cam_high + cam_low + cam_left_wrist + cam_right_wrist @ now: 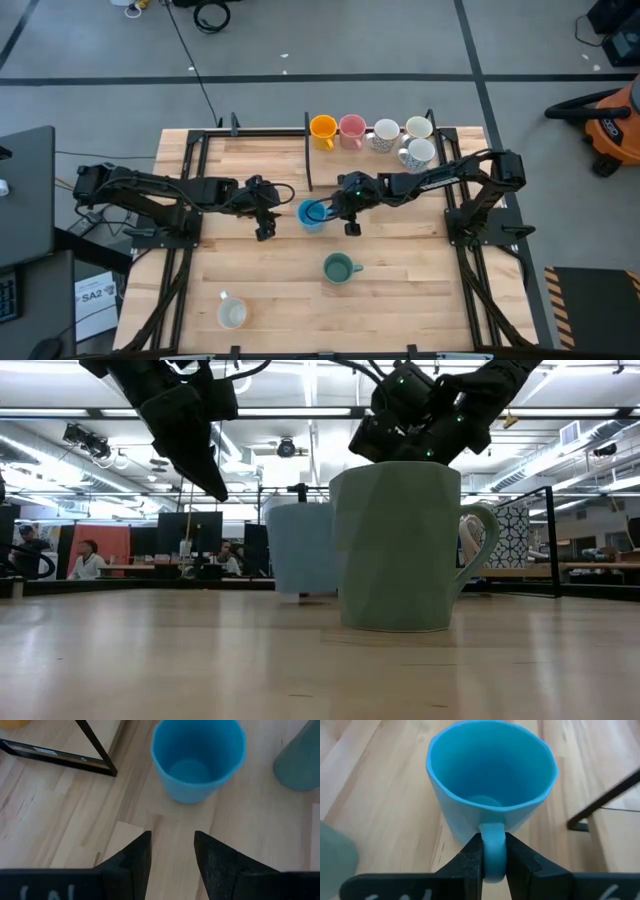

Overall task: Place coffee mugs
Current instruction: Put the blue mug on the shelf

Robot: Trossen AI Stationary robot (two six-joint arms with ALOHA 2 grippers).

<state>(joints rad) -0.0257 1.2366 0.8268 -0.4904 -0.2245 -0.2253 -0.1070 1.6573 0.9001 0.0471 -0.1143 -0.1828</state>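
I counted eight mugs: five at the surface's [250, 300] far edge, three mid-surface. My right gripper [492, 865] pinched the blue mug's [312, 213] handle; left gripper [170, 855] hung open beside it.

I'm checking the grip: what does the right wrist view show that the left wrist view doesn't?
Only the right wrist view shows the right end effector shut on the light blue mug's handle. Only the left wrist view shows the left end effector open and empty, short of the mug, plus the black frame. Both show the light blue mug upright just above the wooden table, with the teal-green mug beside it.
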